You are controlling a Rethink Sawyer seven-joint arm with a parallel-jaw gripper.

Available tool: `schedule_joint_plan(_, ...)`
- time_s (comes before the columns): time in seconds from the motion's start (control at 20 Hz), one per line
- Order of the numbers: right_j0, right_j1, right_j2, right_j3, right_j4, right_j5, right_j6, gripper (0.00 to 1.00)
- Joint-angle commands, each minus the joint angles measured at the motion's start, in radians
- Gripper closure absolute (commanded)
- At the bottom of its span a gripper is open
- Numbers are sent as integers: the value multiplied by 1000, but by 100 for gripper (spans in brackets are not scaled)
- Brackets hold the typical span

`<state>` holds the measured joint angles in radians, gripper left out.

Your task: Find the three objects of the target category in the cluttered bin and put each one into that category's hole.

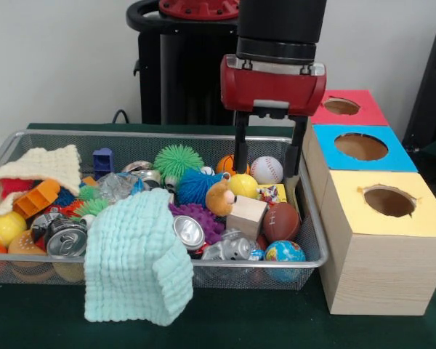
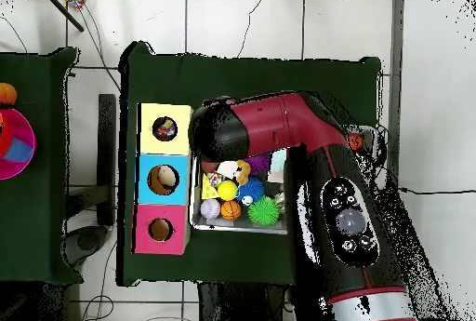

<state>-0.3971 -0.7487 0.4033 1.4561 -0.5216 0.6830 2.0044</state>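
Observation:
My gripper (image 1: 269,173) hangs open high over the right front corner of the wire bin (image 1: 314,240). Its two black fingers (image 1: 241,149) have nothing between them. Below lie a baseball, an orange ball (image 1: 227,163), a yellow ball (image 1: 244,185), a brown football (image 1: 281,222) and a globe ball (image 1: 285,252). To the right of the bin stand three boxes with round holes: red (image 1: 363,109), blue (image 1: 396,154) and yellow (image 1: 421,214). In the overhead view the arm (image 2: 279,127) covers the gripper and much of the bin (image 2: 197,224).
The bin also holds spiky green (image 1: 178,161), blue (image 1: 196,187) and purple (image 1: 201,218) balls, several cans (image 1: 65,236), a wooden block (image 1: 247,215) and an orange toy (image 1: 36,198). A mint cloth (image 1: 138,265) drapes over the front rim. A cream knit cloth (image 1: 47,166) lies at the left.

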Motion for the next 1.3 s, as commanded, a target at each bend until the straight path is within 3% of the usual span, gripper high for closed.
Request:
schedule_joint_plan(0.05,-1,44,-39,108,24,-13,77,0)
schedule_joint_plan(0.7,16,162,-79,82,-1,-20,84,0)
schedule_joint_plan(1.05,-10,218,-52,84,122,159,48,0)
schedule_joint_plan(1.3,-1,248,-53,81,174,221,31,0)
